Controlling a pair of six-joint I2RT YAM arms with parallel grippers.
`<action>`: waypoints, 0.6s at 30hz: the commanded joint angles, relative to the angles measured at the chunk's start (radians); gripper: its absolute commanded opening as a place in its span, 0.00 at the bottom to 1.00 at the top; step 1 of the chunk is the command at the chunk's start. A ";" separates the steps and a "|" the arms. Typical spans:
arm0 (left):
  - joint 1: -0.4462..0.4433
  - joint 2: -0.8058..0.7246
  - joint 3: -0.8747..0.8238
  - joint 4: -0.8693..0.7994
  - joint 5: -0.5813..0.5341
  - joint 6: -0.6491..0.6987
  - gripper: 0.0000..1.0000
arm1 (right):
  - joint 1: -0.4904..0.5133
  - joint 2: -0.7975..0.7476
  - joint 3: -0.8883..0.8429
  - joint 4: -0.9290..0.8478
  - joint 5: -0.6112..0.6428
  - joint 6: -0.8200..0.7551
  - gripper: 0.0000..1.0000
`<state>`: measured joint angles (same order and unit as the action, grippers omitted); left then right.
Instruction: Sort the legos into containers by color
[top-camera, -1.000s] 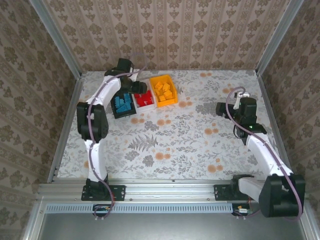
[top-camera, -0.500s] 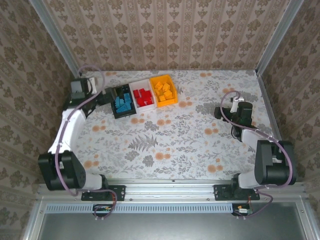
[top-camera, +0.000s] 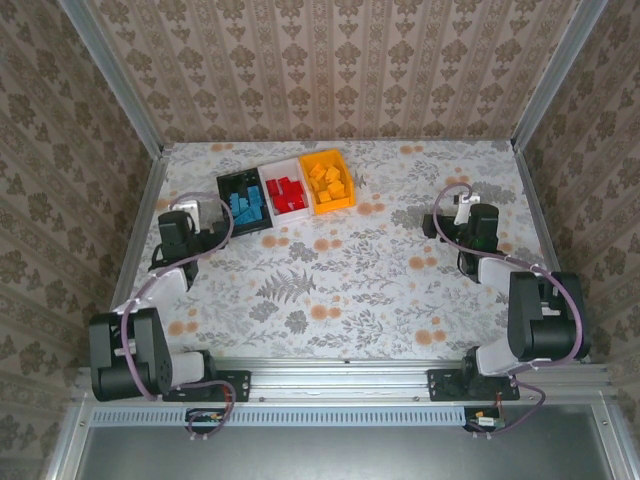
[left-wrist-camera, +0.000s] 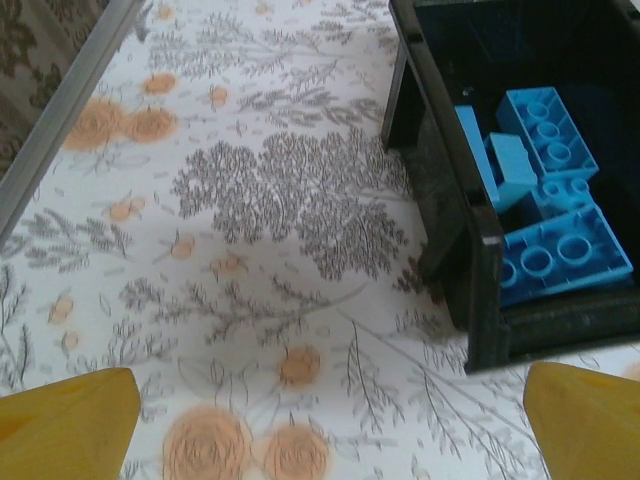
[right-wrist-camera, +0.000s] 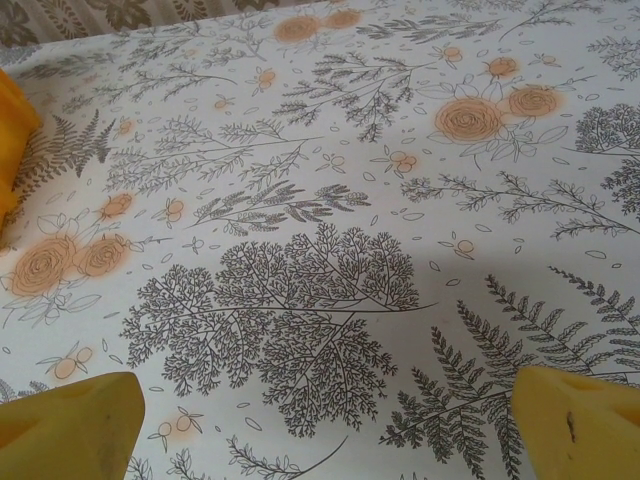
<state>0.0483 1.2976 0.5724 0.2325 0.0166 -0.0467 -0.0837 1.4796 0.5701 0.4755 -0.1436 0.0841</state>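
Observation:
Three joined bins stand at the back left of the table. The black bin (top-camera: 230, 183) holds light blue legos (top-camera: 246, 207), the white bin (top-camera: 301, 211) holds red legos (top-camera: 288, 191), and the orange-yellow bin (top-camera: 346, 200) holds orange-yellow legos (top-camera: 327, 181). My left gripper (top-camera: 213, 231) sits low, just left of and nearer than the black bin. It is open with nothing in it. In the left wrist view its yellow fingertips (left-wrist-camera: 66, 424) stand wide apart, and the black bin (left-wrist-camera: 447, 215) with blue bricks (left-wrist-camera: 557, 252) lies ahead on the right. My right gripper (top-camera: 438, 222) is open and empty over bare cloth, fingertips (right-wrist-camera: 582, 420) spread.
A floral cloth (top-camera: 340, 280) covers the table. Metal rails (top-camera: 135, 250) run along the left and right edges, with wallpapered walls behind them. In the right wrist view a corner of the orange-yellow bin (right-wrist-camera: 10, 130) shows at the left edge.
My left arm has pulled back from above the bins and folded down to the left, its gripper now low beside the black bin. The right arm has folded back a little.

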 joint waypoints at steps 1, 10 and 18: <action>-0.001 0.051 -0.040 0.199 0.032 0.073 1.00 | 0.007 0.008 0.016 0.020 -0.023 -0.012 0.96; -0.029 0.150 -0.217 0.644 0.012 0.072 1.00 | 0.012 0.004 0.013 0.020 -0.016 -0.014 0.96; -0.069 0.248 -0.263 0.822 -0.085 0.094 1.00 | 0.015 -0.027 -0.025 0.084 -0.009 -0.022 0.96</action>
<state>-0.0139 1.5452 0.3012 0.9222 -0.0204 0.0265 -0.0765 1.4803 0.5640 0.4980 -0.1436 0.0795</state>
